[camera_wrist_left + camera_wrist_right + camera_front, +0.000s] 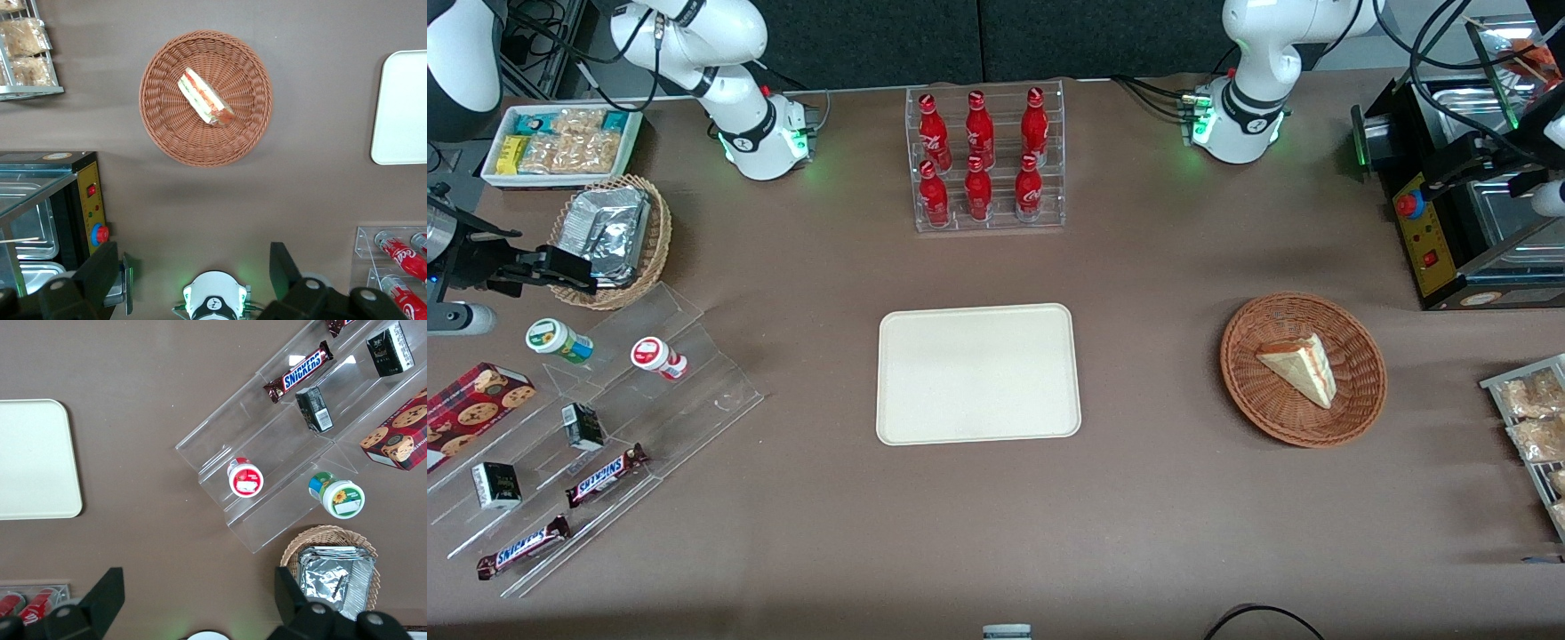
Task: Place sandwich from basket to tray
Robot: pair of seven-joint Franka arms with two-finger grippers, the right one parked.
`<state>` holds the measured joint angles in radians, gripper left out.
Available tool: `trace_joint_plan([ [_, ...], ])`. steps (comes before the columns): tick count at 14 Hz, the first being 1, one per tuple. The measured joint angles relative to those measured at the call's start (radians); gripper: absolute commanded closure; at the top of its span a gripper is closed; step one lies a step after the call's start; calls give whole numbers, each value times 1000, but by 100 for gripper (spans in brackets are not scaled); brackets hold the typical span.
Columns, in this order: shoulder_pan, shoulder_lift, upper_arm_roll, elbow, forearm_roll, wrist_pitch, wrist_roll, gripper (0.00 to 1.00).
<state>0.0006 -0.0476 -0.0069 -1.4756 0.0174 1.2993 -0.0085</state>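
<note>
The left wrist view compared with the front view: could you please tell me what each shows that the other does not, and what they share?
Only the left wrist view shows the open claw, high above the table between the basket and the arm's base, and the sandwich's red and green filling. Only the front view shows the whole tray, the foil-packet basket and the Snickers bars. Both show the sandwich lying in the basket, a stretch of the tray, and the red bottles.
</note>
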Motion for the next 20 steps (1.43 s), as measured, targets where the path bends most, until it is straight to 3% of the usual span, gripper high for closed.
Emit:
trace_joint_plan([
  [7,1,24,11,-13,0,39,-22,0],
  [12,2,146,15,-68,29,190,-240,0],
  [20,-1,225,9,-291,22,537,-716,0],
])
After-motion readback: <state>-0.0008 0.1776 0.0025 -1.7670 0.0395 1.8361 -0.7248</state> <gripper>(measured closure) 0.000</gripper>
